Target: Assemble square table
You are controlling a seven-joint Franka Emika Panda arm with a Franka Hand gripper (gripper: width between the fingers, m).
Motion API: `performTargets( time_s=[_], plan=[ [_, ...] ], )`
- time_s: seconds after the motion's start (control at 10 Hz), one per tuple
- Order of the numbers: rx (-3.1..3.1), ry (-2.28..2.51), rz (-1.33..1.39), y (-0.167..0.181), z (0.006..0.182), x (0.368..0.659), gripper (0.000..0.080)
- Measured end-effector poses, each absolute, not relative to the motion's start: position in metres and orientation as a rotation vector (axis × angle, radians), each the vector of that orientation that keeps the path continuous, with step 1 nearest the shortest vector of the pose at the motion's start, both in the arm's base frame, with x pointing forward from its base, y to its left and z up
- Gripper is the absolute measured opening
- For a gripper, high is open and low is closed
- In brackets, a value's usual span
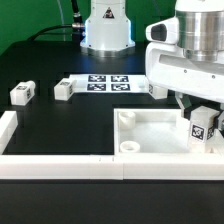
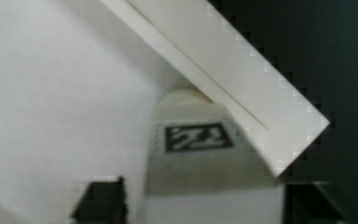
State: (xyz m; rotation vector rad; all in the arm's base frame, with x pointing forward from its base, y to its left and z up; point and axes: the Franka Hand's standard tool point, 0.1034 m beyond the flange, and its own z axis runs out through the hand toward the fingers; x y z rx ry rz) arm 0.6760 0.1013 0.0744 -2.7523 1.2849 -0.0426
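Our jaws stand open around the short white tagged plastic leg [image 2: 197,150], above the white square plastic tabletop [image 1: 150,132]; we judge it light, stiff, slippery.

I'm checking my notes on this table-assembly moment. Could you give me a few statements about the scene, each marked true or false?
1. The gripper is open around a short white plastic leg bearing a black-and-white tag. True.
2. That leg is at the exterior view's left end of the white plastic square tabletop. False: it is at the tabletop's right end in that view.
3. Two loose white legs lie on the black table, to the exterior view's left of the marker board. True.
4. The tabletop rests on the marker board. False: it lies apart from it, nearer the camera.
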Motion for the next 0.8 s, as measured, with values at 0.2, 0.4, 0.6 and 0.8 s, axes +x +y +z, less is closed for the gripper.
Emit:
performTargets(
  time_s=[0.2,0.4,0.6,0.8],
  plan=[
    [-2.8,1.185,-0.041,0.1044,0.075,0.6751,0.0627],
    [-2.892,0.956,-0.054,0.1106,0.0759,0.6747,0.0646],
    [-2.987,0.614,-0.074,0.1116,0.0765,0.6752,0.0649],
    [-3.054,0.228,-0.089,0.1112,0.0753,0.6749,0.0649]
  ],
)
